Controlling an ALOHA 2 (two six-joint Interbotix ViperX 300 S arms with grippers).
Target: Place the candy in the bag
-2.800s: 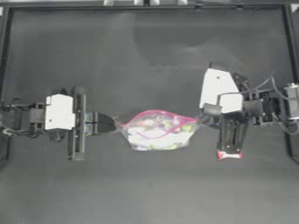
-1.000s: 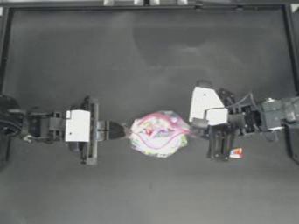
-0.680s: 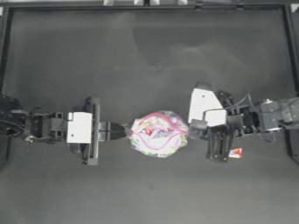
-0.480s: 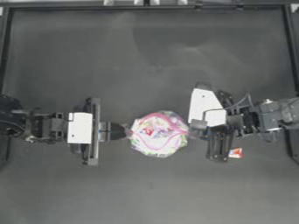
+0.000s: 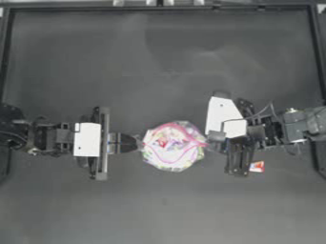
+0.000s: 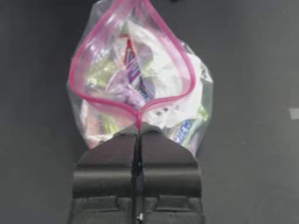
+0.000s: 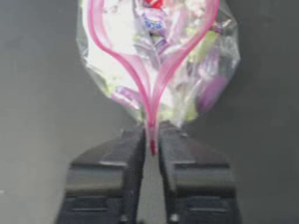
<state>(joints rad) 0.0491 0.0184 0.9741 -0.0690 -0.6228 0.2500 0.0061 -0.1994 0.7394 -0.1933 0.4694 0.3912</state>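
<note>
The clear bag [image 5: 172, 145] with its pink seal strip lies in the middle of the table, full of colourful sweets. Its mouth bulges open into a pink loop [image 6: 131, 65]. My left gripper [image 5: 136, 143] is shut on the strip's left end [image 6: 139, 127]. My right gripper [image 5: 214, 141] is slightly open around the strip's right end [image 7: 152, 138]. The candy [image 5: 257, 166], white with red ends, lies on the table just outside the bag, beside the right gripper's body.
The dark table [image 5: 159, 62] stretches bare behind the bag, with a raised rim along its far edge. Both arms lie low across the middle, the left one [image 5: 38, 138] from the left and the right one [image 5: 299, 125] from the right.
Since 2.8 s ago both grippers have moved toward each other, bunching the bag and spreading its mouth. Over the last second nothing has visibly moved.
</note>
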